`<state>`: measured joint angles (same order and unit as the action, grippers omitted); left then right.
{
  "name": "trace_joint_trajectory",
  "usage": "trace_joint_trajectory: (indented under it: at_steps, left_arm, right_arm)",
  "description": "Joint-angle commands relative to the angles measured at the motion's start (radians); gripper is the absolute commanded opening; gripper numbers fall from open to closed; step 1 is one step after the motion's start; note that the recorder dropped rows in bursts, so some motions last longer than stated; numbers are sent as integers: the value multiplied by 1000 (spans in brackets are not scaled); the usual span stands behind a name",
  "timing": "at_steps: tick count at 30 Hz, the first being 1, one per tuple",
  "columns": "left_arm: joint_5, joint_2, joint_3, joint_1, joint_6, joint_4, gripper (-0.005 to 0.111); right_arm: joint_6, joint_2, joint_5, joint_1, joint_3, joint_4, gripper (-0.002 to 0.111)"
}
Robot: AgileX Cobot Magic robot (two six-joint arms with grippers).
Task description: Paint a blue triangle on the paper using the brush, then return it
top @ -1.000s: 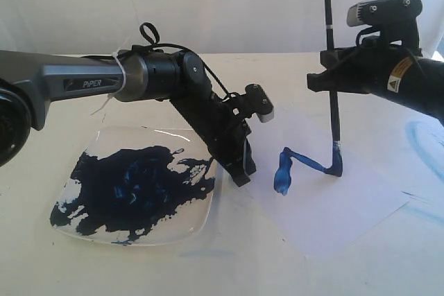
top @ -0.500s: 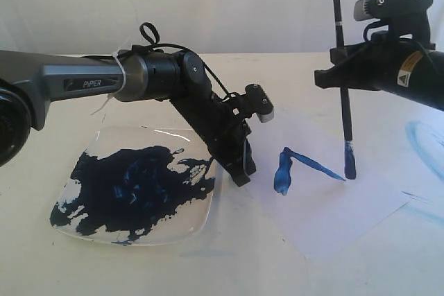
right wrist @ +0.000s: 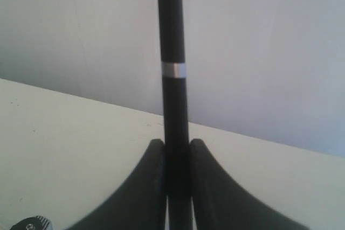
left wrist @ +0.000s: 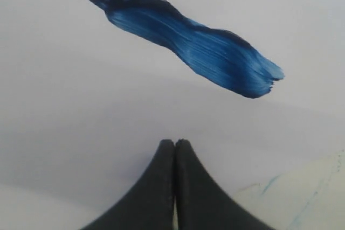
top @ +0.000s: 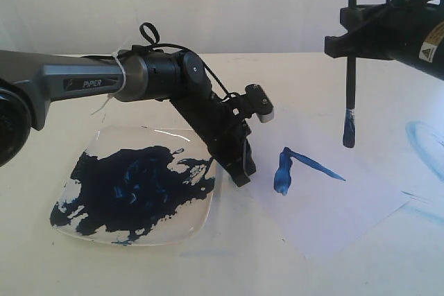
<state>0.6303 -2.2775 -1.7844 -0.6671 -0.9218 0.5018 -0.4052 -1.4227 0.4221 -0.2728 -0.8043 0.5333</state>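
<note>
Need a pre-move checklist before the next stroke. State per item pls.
1. Brush grip: ok. The right claw is shut on the brush, shaft upright.
2. Tip clearance: ok. The bristle tip hangs above the paper, not touching it.
3. Paint on the tip: ok, it looks blue. How much paint, cannot tell.
4. Paper pinned: cannot tell. The left claw is shut with its tip at the paper's edge. Pressure is not visible.
5. Blue triangle closed: not ok. One thick and one thin stroke show, and the third side is missing.

table (top: pixel 41 261) – cream | near left: plate (top: pixel 125 132), dark-blue smeared | just right: white paper (top: pixel 333 213) | far right: pale blue smear (top: pixel 420 140) – on bare tabletop
</note>
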Motion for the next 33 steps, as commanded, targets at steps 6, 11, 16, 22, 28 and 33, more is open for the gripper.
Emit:
trace_joint_trajectory:
  at_steps: [6, 11, 16, 22, 28, 33]
  left_arm:
    - [20, -3, -2, -4, 7, 13, 0]
    - [20, -3, -2, -4, 7, 13, 0]
    - [20, -3, -2, -4, 7, 13, 0]
    - [20, -3, -2, -4, 7, 13, 0]
    - [20, -3, -2, -4, 7, 13, 0]
    - [22, -3, -2, -4, 7, 13, 0]
  right_arm:
    - [-78, 12, -25, 5, 3, 18, 0]
    - [-96, 12, 21, 5, 3, 33, 0]
    - [-190, 12, 108, 26, -13, 247, 0]
    - [-614, 4, 430, 186, -95, 704, 0]
    - [-696, -72, 799, 336, -131, 803, 0]
    - [-725, -141, 799, 340, -142, 905, 0]
